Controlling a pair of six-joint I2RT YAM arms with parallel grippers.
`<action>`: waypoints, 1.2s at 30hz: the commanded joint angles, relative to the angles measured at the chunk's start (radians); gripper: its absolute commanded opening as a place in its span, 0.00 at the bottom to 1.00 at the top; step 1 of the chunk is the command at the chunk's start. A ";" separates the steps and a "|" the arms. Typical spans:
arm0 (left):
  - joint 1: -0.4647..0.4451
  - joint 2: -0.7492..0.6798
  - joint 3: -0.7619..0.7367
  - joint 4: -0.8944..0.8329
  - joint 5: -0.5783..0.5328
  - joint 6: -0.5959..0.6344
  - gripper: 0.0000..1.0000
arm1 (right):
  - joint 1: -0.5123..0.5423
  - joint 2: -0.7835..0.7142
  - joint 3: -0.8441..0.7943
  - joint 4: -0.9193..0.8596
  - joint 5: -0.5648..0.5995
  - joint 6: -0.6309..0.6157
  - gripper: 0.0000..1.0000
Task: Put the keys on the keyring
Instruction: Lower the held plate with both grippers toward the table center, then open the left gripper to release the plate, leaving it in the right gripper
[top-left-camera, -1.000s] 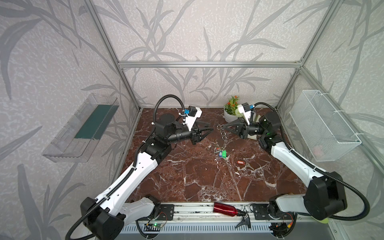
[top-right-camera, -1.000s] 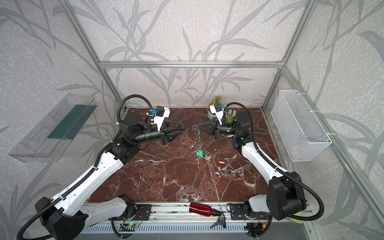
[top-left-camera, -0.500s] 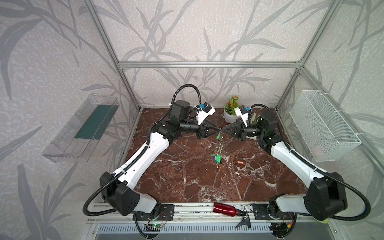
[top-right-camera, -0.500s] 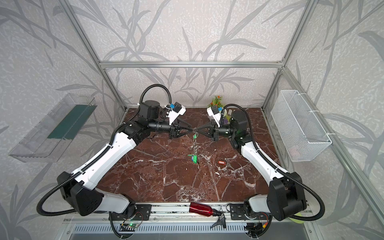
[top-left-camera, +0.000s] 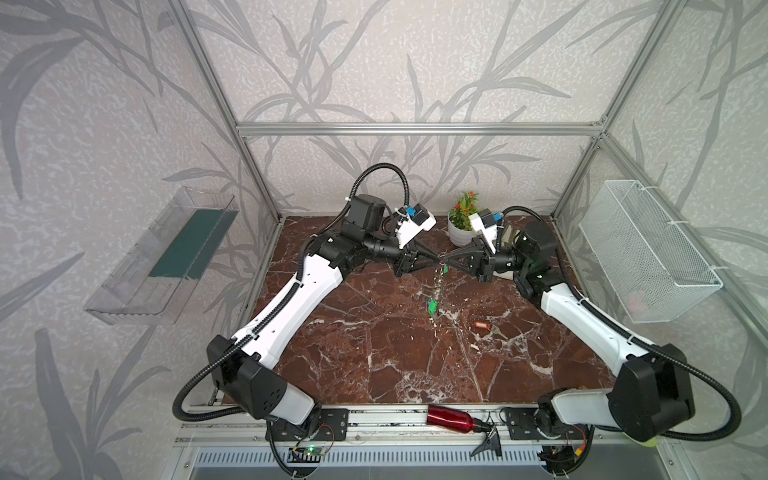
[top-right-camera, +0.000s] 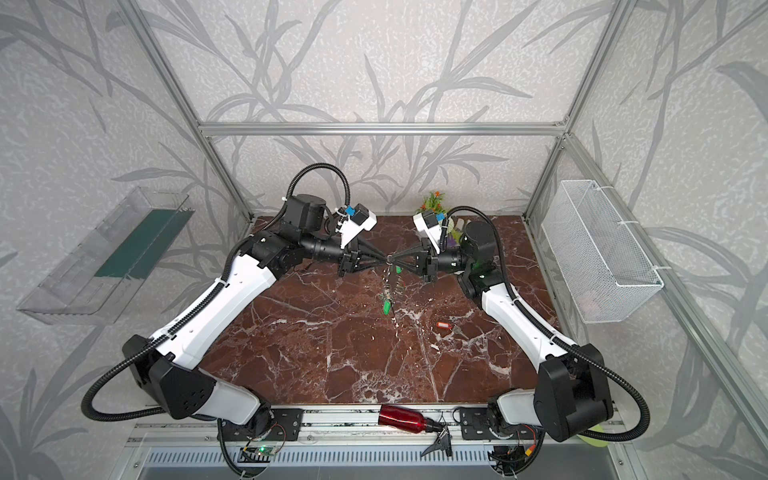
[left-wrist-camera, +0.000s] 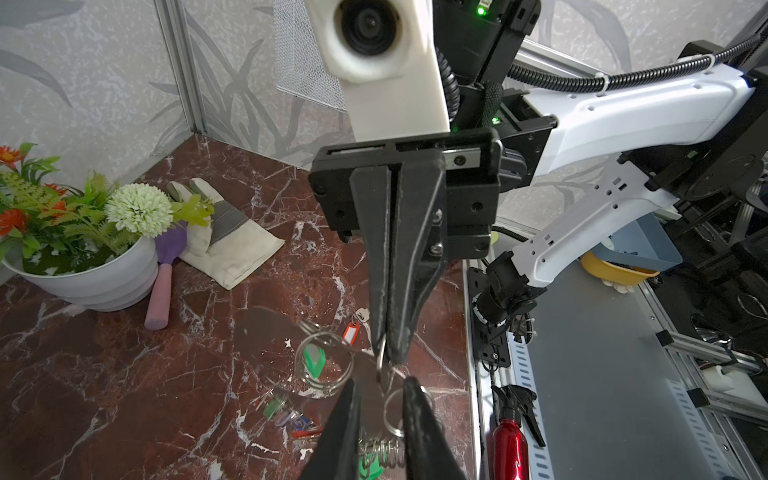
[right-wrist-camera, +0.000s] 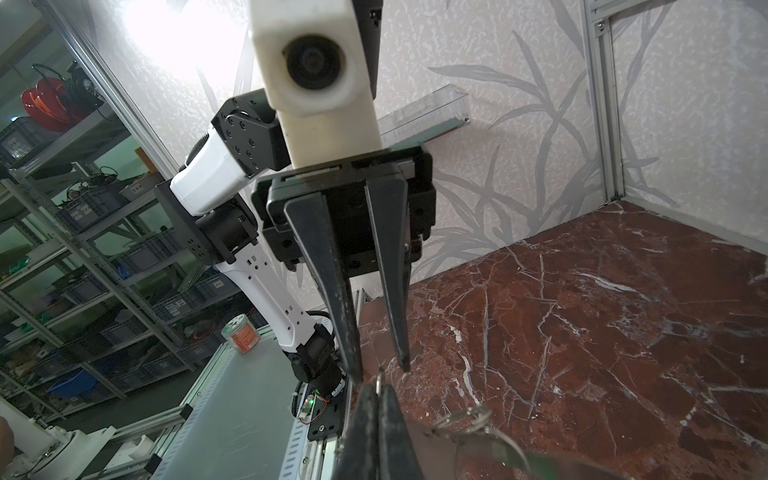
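- The right gripper (top-left-camera: 446, 261) hangs just in front of the flower pot (top-left-camera: 458, 237), jaws pressed together on a split ring of the keyring (top-left-camera: 436, 286), which dangles below it.
- The left gripper (top-left-camera: 435, 260) meets it tip to tip, with its fingers (right-wrist-camera: 332, 270) slightly apart on either side of that ring.
- The loose red-orange key (top-left-camera: 481, 324) lies on the table (top-left-camera: 374, 353), well in front of the pot.

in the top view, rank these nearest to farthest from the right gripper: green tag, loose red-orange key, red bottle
From the right gripper, in a top view:
1. green tag: dangling on the keyring just under the gripper.
2. red-orange key: lying on the marble table, on the right arm's side.
3. red bottle: on the front rail, farthest.
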 joint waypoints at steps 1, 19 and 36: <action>-0.008 0.012 0.030 -0.053 0.036 0.052 0.20 | 0.006 -0.008 0.028 0.068 -0.023 0.019 0.00; -0.023 0.032 0.056 -0.040 0.045 0.038 0.15 | 0.010 -0.008 0.022 0.073 -0.029 0.022 0.00; -0.026 0.075 0.108 -0.084 0.030 0.043 0.14 | 0.012 0.012 0.025 0.106 -0.049 0.048 0.00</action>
